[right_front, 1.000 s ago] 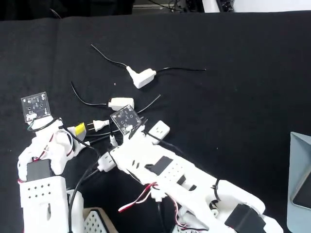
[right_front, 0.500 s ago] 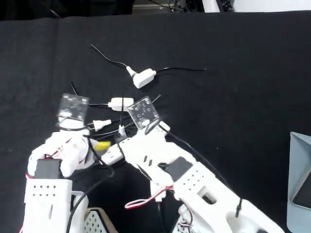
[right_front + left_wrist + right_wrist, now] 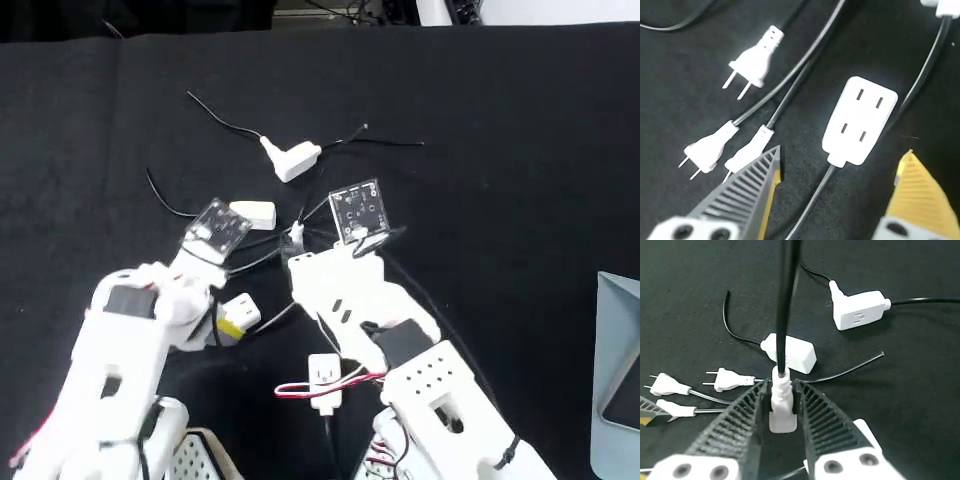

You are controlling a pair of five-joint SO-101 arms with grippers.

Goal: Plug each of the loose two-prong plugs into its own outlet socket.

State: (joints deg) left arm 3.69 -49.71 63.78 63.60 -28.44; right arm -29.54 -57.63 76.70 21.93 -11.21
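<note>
My right gripper (image 3: 781, 407) is shut on a white two-prong plug (image 3: 781, 390), whose black cord rises toward the camera; in the high view this gripper (image 3: 297, 245) is near the table's middle. Beyond it lie a white outlet block (image 3: 791, 352) and an angled white outlet (image 3: 860, 310). My left gripper (image 3: 842, 155) is open, with its grey and yellow fingers either side of a four-slot white outlet block (image 3: 860, 120), which also appears in the high view (image 3: 243, 309). Three loose plugs (image 3: 752, 62) (image 3: 707, 150) (image 3: 747, 152) lie beside it.
Black cords cross the black cloth between the outlets. Another white outlet block (image 3: 325, 374) lies against the right arm near red and white wires. A grey tray (image 3: 618, 370) stands at the right edge. The far right corner of the table is open.
The right arm has swung right and farther back with the plug. The left arm has swung right, over the four-slot outlet block. An outlet block now lies by the right arm's base.
</note>
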